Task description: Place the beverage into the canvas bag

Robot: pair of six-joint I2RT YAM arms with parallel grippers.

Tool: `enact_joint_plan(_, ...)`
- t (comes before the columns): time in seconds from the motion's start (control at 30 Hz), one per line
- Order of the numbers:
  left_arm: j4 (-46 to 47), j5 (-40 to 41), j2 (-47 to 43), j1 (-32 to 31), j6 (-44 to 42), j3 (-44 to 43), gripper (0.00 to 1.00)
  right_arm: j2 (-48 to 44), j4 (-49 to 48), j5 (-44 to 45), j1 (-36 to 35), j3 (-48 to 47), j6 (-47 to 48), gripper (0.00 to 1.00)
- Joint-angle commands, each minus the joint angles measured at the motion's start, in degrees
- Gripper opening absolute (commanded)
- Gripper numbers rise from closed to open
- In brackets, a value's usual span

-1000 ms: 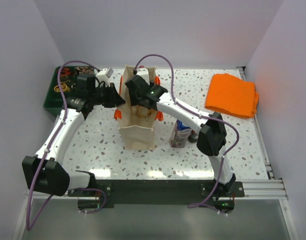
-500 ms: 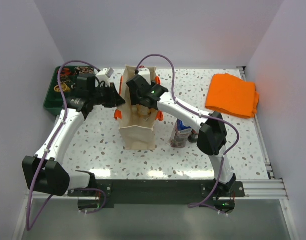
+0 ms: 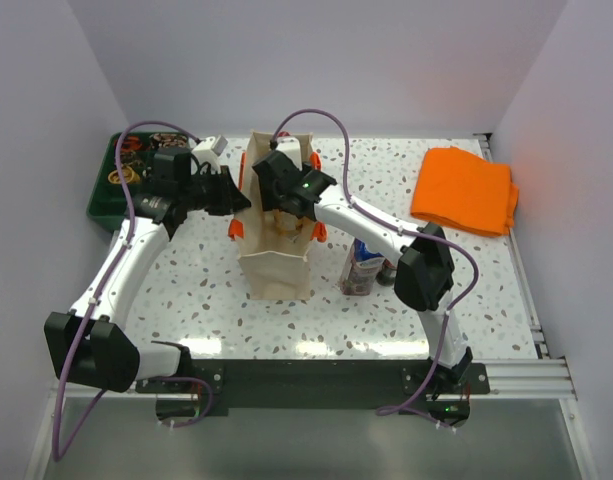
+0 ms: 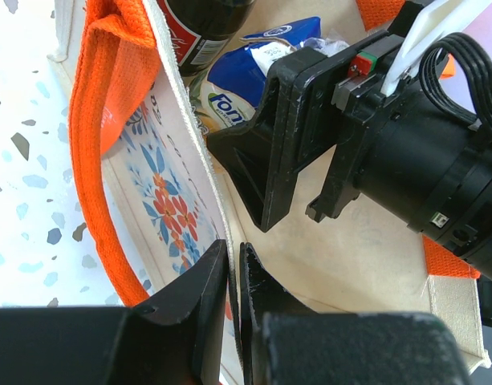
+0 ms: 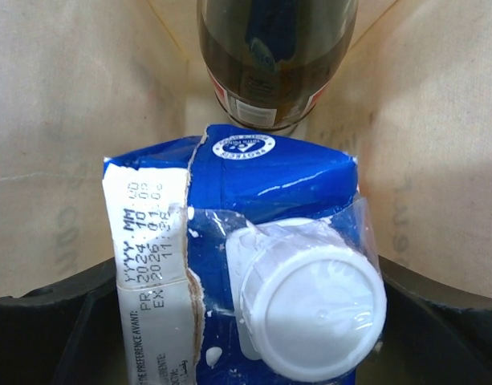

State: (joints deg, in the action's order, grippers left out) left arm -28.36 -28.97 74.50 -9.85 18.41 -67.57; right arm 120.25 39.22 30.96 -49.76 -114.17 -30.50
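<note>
The canvas bag (image 3: 276,272) stands upright mid-table, beige with orange handles (image 4: 109,88). My left gripper (image 4: 233,245) is shut on its left rim, the cloth pinched between both fingers; in the top view that gripper (image 3: 234,200) sits at the bag's left edge. My right gripper (image 3: 282,196) reaches down into the bag's mouth. Between its spread fingers (image 5: 37,321) stands a blue beverage carton (image 5: 270,184) with a white cap, inside the bag; the jaws stand open on either side of it. A dark bottle (image 5: 274,56) leans just behind the carton (image 4: 262,60).
Another blue carton (image 3: 360,268) and a dark bottle (image 3: 387,270) stand on the table right of the bag. A folded orange cloth (image 3: 466,190) lies at the back right. A green tray (image 3: 111,195) with small items sits at the back left.
</note>
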Motion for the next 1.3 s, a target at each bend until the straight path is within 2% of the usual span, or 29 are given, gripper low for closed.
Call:
enact_joint_plan(0.0,0.94,-1.17,0.12,-0.44,-0.92,0.16,0.16,-2.82,0.06,1.56,0.19,0.61,-1.05,0.76)
enact_joint_plan(0.1,1.03,-1.18,0.21,-0.44,-0.92,0.16,0.16,-3.00,0.06,1.65,0.10,0.53,-0.96,0.74)
enact_joint_plan(0.2,1.03,-1.18,0.12,-0.35,-0.92,0.16,0.16,-3.26,-0.02,2.00,0.27,0.44,-0.96,0.46)
enact_joint_plan(0.23,1.03,-1.18,0.12,-0.44,-0.92,0.16,0.16,-3.35,-0.02,2.17,0.19,0.53,-1.05,0.29)
enact_joint_plan(0.37,0.94,-1.09,0.21,-0.44,-0.92,0.25,0.16,-3.70,-0.11,2.53,0.27,0.35,-1.05,0.08)
enact_joint_plan(0.4,0.94,-1.09,0.12,-0.35,-1.01,0.25,0.16,-3.96,-0.02,2.70,0.10,0.35,-1.05,0.01)
enact_joint_plan(0.57,1.11,-1.09,0.21,-0.44,-0.93,0.33,0.16,-5.54,-2.91,3.49,0.27,2.19,-0.70,0.00)
enact_joint_plan(1.0,1.46,-1.53,0.38,-0.44,-0.66,0.33,0.16,-9.15,-22.50,10.52,-0.78,10.45,6.23,0.00)
enact_joint_plan(1.27,1.55,-1.79,1.00,-0.44,-0.66,-0.10,0.16,-8.01,-28.23,14.21,-1.04,9.84,10.02,0.00)
